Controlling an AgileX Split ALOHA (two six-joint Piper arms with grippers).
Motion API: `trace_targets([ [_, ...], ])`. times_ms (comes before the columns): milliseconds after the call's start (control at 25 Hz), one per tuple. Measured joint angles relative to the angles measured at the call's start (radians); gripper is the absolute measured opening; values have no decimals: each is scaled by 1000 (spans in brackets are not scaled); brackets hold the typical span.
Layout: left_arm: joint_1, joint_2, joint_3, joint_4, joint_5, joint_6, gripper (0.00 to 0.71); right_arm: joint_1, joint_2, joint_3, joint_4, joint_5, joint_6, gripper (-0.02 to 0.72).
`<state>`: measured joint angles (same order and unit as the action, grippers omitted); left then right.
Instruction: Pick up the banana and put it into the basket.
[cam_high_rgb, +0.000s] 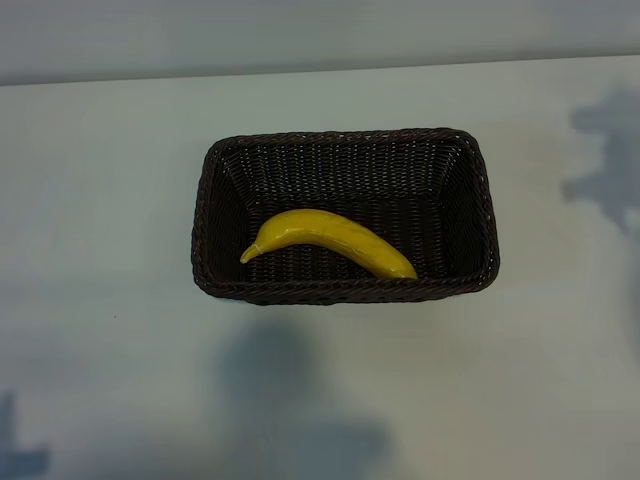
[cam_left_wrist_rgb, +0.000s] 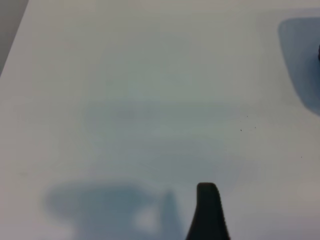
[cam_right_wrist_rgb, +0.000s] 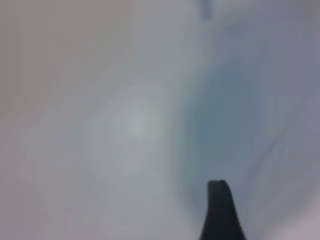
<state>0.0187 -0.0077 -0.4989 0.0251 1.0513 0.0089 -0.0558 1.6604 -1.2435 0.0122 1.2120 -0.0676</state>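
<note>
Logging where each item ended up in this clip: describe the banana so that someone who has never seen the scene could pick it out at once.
Look to the middle of the pale table, where a dark brown woven basket sits as the largest object. Inside it, along the near wall, lies the banana. It is the only bright yellow, smooth, curved thing in view, and nothing else is in the basket.

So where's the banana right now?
In the exterior view the banana lies inside the basket, on its floor near the front wall, mid-table.
</note>
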Motion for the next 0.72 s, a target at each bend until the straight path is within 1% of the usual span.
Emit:
trace_targets([
  [80, 0, 0, 0, 0, 0, 0, 567, 0, -69, 91, -12, 1, 0, 479],
  [240, 0, 0, 0, 0, 0, 0, 567, 0, -228, 250, -18, -7, 2, 478],
  [280, 0, 0, 0, 0, 0, 0, 567, 0, -272, 292, -18, 2, 3, 478],
  [440, 0, 0, 0, 0, 0, 0, 567, 0, -447, 454, -18, 0, 24, 478],
  [520, 0, 0, 0, 0, 0, 0, 567, 0, -531, 530, -18, -13, 35, 478],
  [720, 0, 0, 0, 0, 0, 0, 567, 0, -734, 692, -18, -99, 55, 478],
])
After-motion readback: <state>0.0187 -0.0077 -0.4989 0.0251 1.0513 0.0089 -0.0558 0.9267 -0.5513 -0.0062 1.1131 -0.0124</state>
